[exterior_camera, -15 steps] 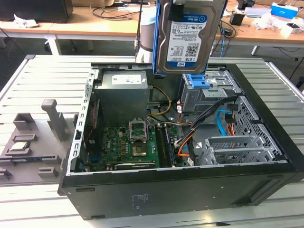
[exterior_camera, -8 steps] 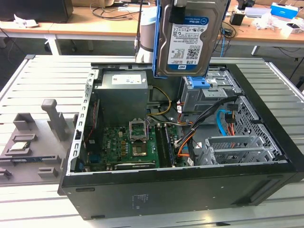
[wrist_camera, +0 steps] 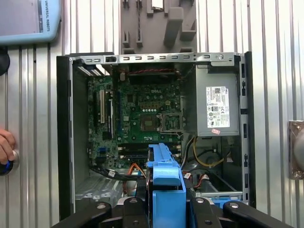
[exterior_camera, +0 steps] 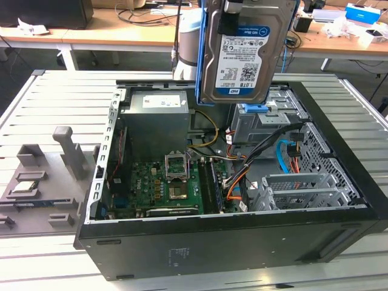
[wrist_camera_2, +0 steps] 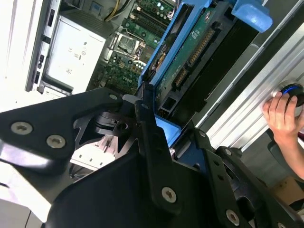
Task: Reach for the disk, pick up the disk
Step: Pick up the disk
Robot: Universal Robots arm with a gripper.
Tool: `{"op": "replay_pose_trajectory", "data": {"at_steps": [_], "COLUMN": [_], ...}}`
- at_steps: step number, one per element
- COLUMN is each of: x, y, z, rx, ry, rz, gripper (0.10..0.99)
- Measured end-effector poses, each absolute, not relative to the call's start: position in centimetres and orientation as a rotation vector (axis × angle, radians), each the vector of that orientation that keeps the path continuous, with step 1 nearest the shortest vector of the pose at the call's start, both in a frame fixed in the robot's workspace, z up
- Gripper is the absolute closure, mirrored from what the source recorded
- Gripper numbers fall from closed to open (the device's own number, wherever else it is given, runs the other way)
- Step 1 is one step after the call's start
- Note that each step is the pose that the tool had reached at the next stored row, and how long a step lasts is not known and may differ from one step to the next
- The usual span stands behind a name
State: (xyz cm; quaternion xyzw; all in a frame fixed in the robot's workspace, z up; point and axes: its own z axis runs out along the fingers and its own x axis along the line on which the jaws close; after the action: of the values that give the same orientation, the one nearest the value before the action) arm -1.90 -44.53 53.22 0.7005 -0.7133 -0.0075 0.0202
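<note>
Your gripper (wrist_camera_2: pixel 168 128) pinches disk (exterior_camera: pixel 247 54) by its blue frame, jaws pressed on both sides. Disk hangs upright, clear above open computer case (exterior_camera: pixel 212 242).

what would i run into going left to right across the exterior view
grey fixture tray → motherboard → the disk, up in the air above the open case → blue-and-white box on the far desk
</note>
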Motion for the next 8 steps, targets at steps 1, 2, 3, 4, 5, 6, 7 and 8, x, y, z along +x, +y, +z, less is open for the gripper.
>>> {"op": "replay_pose_trajectory", "data": {"at_steps": [1, 2, 3, 4, 5, 6, 7, 8], "x": [-1.9, -1.9, -1.9, -1.9, -1.9, -1.9, -1.9, -1.9], "y": [-44.8, -45.1, -45.3, -45.4, -45.7, -46.0, -46.3, -46.5], "z": [53.2, 53.2, 53.2, 53.2, 53.2, 53.2, 53.2, 53.2], "rx": [2.173, 2.173, 2.173, 2.173, 2.173, 2.173, 2.173, 2.173], "ry": [-2.213, -2.213, -2.213, -2.213, -2.213, -2.213, -2.213, -2.213], "rz": [-0.023, -0.023, -0.023, -0.023, -0.023, -0.023, -0.023, -0.023], "gripper": [0.722, 0.722, 0.722, 0.722, 0.722, 0.722, 0.722, 0.722]}}
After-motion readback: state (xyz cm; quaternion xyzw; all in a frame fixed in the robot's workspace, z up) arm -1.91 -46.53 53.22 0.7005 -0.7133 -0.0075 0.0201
